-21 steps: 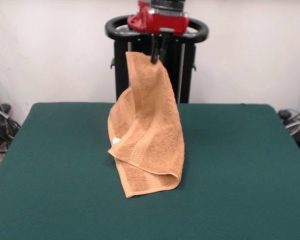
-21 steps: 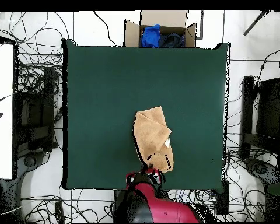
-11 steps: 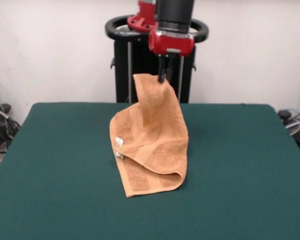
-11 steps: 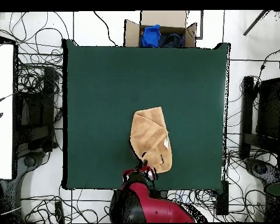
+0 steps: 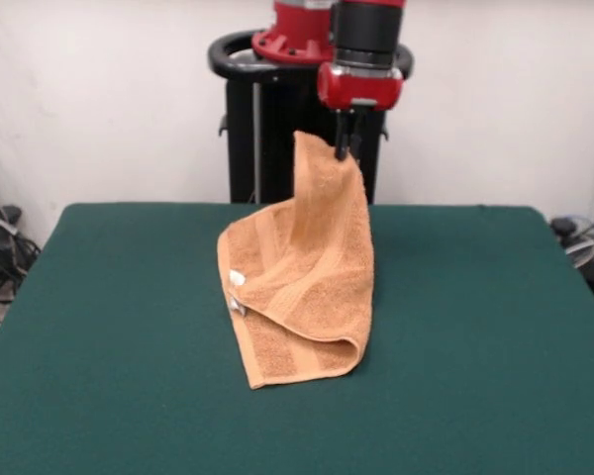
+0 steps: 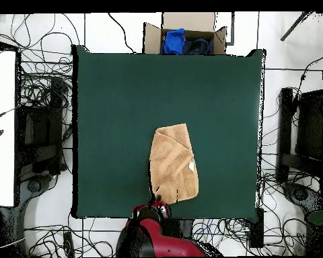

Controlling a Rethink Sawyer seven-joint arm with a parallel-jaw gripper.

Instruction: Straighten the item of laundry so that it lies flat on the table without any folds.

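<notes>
The gripper [image 5: 346, 148] pinches one corner of the towel [image 5: 302, 282], which drapes below it onto the table [image 5: 475, 327], still folded. Only the front view shows this lift; overhead, beyond the towel, a cardboard box [image 6: 186, 33] appears

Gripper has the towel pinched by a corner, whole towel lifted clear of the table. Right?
Not quite. The gripper does pinch the towel by a corner, but the towel is not clear of the table: the front view shows its lower part resting on the green top, folded over itself, with only the upper part pulled up.
</notes>
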